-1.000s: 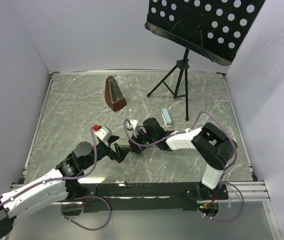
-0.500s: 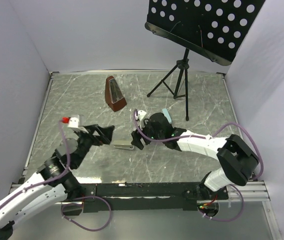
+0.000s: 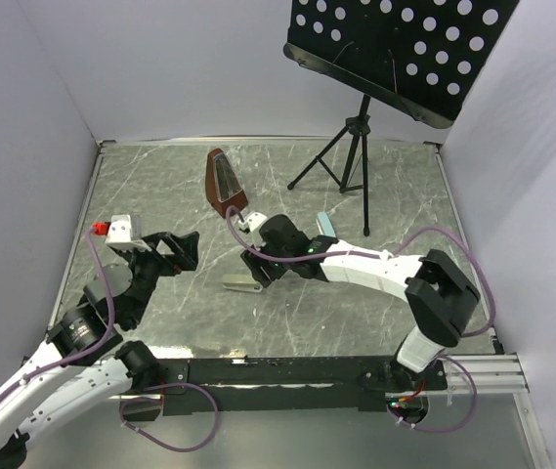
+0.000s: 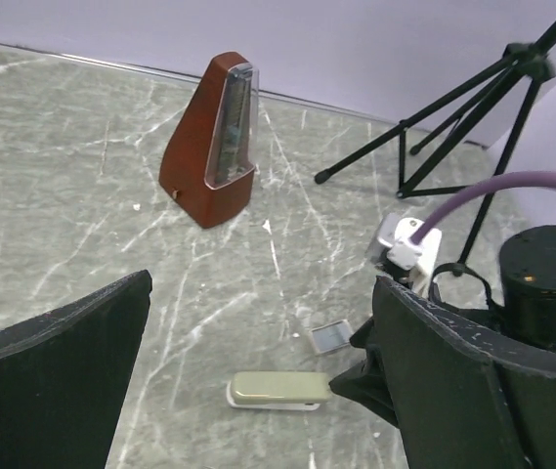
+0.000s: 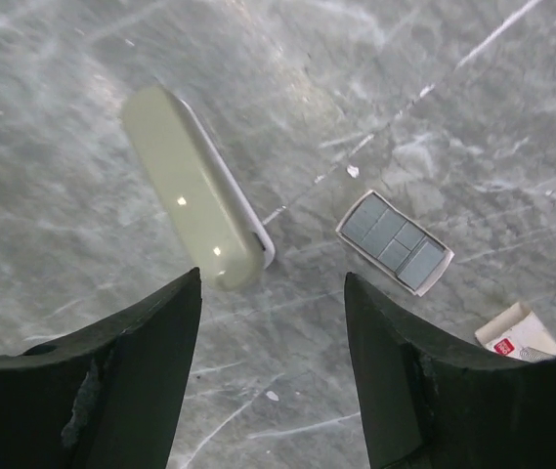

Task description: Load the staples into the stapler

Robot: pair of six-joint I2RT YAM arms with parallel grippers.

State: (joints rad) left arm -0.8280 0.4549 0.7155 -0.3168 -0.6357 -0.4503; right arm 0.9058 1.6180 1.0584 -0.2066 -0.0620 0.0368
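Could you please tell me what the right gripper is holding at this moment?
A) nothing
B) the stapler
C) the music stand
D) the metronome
A: the right gripper is open and empty, and the stapler lies free on the table.

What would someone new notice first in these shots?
Probably the black perforated music stand looming at the back right, and the reddish-brown metronome standing upright to its left. Then the pale green stapler lying flat mid-table, close beside the right gripper, its fingers open.
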